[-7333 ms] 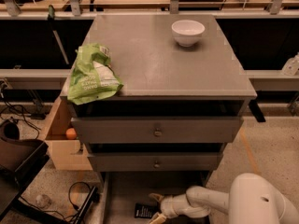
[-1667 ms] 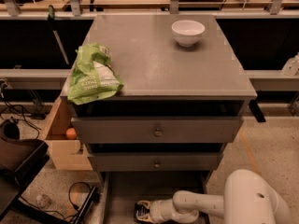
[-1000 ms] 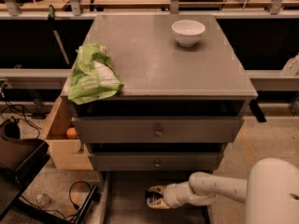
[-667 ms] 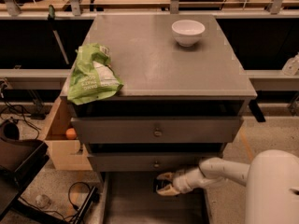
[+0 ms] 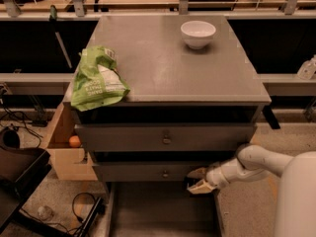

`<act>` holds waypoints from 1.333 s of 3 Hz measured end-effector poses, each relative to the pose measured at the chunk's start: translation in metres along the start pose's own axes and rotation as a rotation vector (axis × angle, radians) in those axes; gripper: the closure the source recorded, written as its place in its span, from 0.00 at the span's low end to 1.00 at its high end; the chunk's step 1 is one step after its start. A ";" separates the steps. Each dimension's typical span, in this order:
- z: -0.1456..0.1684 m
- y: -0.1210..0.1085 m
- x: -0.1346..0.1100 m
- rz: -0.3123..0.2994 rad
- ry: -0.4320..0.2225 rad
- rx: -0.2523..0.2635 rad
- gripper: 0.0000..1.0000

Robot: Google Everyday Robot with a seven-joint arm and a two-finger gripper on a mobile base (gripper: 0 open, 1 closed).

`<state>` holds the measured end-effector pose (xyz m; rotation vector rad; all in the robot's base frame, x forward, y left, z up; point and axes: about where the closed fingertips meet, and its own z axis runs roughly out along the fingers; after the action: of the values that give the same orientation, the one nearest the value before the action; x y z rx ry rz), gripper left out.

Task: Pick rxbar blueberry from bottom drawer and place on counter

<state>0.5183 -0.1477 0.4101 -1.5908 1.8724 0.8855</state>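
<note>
My gripper (image 5: pixel 192 180) hangs at the right front of the cabinet, level with the middle drawer's front and above the right side of the open bottom drawer (image 5: pixel 163 209). Its two pale fingers (image 5: pixel 199 186) point left and are closed on a small dark flat thing, the rxbar blueberry (image 5: pixel 197 179), which is mostly hidden between them. The drawer's grey floor shows nothing lying on it. The counter (image 5: pixel 163 68) is well above the gripper.
A white bowl (image 5: pixel 198 33) stands at the back right of the counter. A green and white snack bag (image 5: pixel 98 80) overhangs its front left corner. A wooden box with an orange ball (image 5: pixel 74 141) sits left of the cabinet. Two upper drawers (image 5: pixel 165 138) are shut. Cables lie on the floor at left.
My gripper has lifted out of the bottom drawer with the dark bar and moved up and to the right. The bar no longer lies on the drawer floor.
</note>
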 end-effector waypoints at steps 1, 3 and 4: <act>-0.063 0.015 -0.002 0.064 0.035 0.038 1.00; -0.113 0.032 -0.005 0.104 0.055 0.087 1.00; -0.148 0.050 -0.041 0.109 0.069 0.095 1.00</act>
<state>0.4796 -0.2292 0.5444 -1.4920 2.0348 0.7833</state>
